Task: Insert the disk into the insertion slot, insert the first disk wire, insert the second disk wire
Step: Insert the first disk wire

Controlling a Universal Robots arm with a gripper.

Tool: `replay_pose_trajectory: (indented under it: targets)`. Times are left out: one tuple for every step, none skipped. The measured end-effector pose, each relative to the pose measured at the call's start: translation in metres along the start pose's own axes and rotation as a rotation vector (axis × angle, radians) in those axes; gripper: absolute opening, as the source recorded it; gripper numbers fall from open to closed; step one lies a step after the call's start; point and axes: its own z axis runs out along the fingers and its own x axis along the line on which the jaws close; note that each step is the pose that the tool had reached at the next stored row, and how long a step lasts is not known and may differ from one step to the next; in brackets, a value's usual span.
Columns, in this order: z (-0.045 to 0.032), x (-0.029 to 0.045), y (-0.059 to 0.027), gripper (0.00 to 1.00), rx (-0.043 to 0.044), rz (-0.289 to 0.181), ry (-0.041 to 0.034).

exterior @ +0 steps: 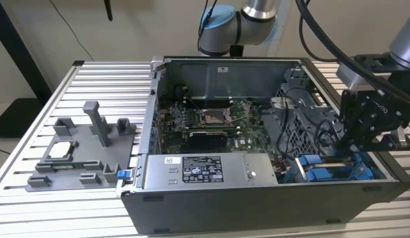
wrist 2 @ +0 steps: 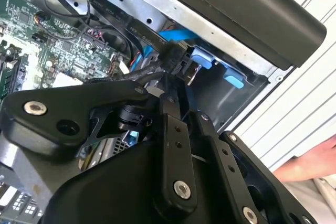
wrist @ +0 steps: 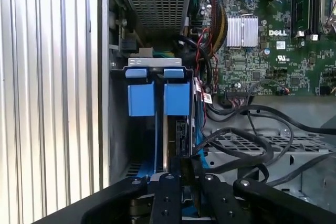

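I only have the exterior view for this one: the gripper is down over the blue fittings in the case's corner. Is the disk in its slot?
Observer: In the first wrist view, the disk, in its blue frame, stands inside the insertion slot.
Operator: Is the gripper holding anything?
Observer: In the second wrist view, the gripper is shut on a black wire connector.
Operator: Anyone nearby?
Observer: That same view shows a person's hand beside the case.
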Motion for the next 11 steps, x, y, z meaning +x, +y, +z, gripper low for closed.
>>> replay_pose_trajectory:
  targets:
    - [0.0005,0.0,-0.0001,0.0,0.0002,0.0,-0.0001]
    - [0.0011,0.0,-0.0003,0.0,0.0004,0.0,-0.0004]
    - [0.0015,0.0,-0.0006,0.0,0.0005,0.0,-0.0005]
    - [0.0019,0.0,-0.001,0.0,0.0006,0.0,-0.0006]
    - [0.0022,0.0,-0.0013,0.0,0.0006,0.0,-0.0008]
    - [0.0025,0.0,-0.0018,0.0,0.0006,0.0,-0.0011]
    - [0.0029,-0.0001,-0.0025,0.0,0.0006,0.0,-0.0015]
    - [0.0031,-0.0001,-0.0029,0.0,0.0006,0.0,-0.0019]
    - [0.0033,-0.0001,-0.0031,0.0,0.0007,0.0,-0.0025]
    - [0.0034,-0.0001,-0.0033,0.0,0.0008,0.0,-0.0038]
    - [0.0038,-0.0001,-0.0035,0.0,0.0007,0.0,-0.0056]
